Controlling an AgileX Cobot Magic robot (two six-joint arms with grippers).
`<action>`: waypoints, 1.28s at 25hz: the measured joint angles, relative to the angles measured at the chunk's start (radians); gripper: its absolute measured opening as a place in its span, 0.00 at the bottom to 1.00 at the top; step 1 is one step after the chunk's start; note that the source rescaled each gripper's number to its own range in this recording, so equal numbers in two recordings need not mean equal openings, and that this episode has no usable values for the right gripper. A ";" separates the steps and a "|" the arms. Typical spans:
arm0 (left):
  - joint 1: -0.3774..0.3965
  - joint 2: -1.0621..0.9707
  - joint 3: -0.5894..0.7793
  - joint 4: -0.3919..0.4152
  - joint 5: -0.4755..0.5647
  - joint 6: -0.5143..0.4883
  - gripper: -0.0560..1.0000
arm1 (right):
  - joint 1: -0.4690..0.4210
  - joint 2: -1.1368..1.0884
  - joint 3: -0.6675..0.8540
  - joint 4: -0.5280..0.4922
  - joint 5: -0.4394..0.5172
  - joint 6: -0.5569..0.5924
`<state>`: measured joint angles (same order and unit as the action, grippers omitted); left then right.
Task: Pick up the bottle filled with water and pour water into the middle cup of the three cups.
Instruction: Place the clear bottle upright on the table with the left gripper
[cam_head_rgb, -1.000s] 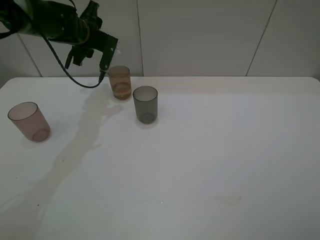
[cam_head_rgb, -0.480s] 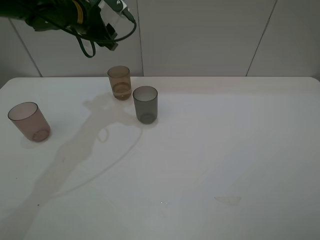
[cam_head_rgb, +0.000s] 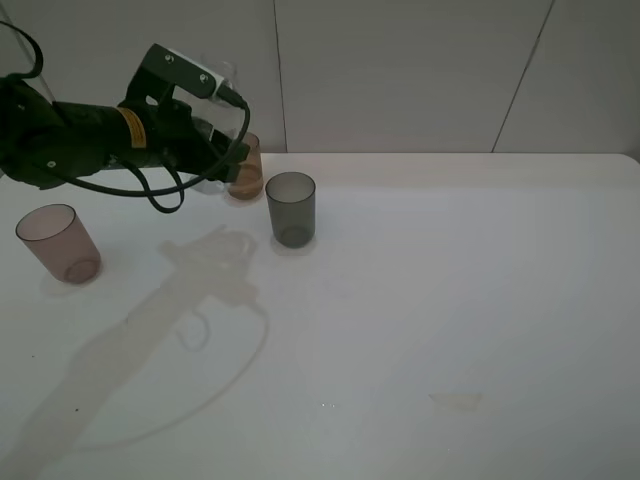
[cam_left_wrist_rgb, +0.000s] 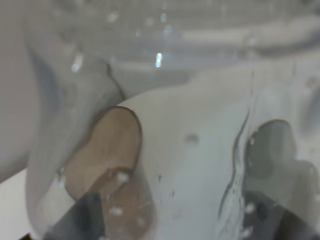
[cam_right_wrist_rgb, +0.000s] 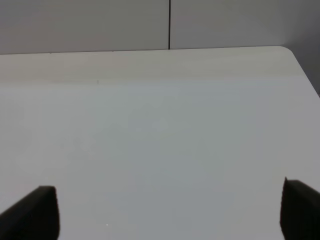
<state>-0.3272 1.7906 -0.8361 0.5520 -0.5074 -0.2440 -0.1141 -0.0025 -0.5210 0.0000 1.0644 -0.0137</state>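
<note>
A wide, smooth white table (cam_head_rgb: 450, 300) is seen. The dark left gripper (cam_head_rgb: 205, 160) is closed on the bottle (cam_left_wrist_rgb: 165, 75), a clear wet plastic with droplets, held just beside the amber translucent middle cup (cam_head_rgb: 246, 172). A smoky grey tumbler (cam_head_rgb: 290, 208) stands near it, and a pinkish-brown tumbler (cam_head_rgb: 58, 242) well apart. The right gripper (cam_right_wrist_rgb: 165, 210) is spread wide, holding nothing.

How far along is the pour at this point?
Done: the bottle is off the table, held shut in the left end effector. In hand: it hangs beside the amber middle cup, seen through the clear plastic in the wrist view. Whether water is flowing cannot be told. Left: finishing the pour. The right end effector idles open.
</note>
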 joint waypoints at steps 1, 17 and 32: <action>0.000 0.000 0.038 0.006 -0.056 0.004 0.06 | 0.000 0.000 0.000 0.000 0.000 0.000; -0.003 0.223 0.203 -0.021 -0.430 0.069 0.06 | 0.000 0.000 0.000 0.000 0.000 0.000; -0.005 0.264 0.300 -0.123 -0.553 0.265 0.06 | 0.000 0.000 0.000 0.000 0.000 0.000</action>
<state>-0.3317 2.0543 -0.5361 0.4294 -1.0602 0.0211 -0.1141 -0.0025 -0.5210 0.0000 1.0644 -0.0137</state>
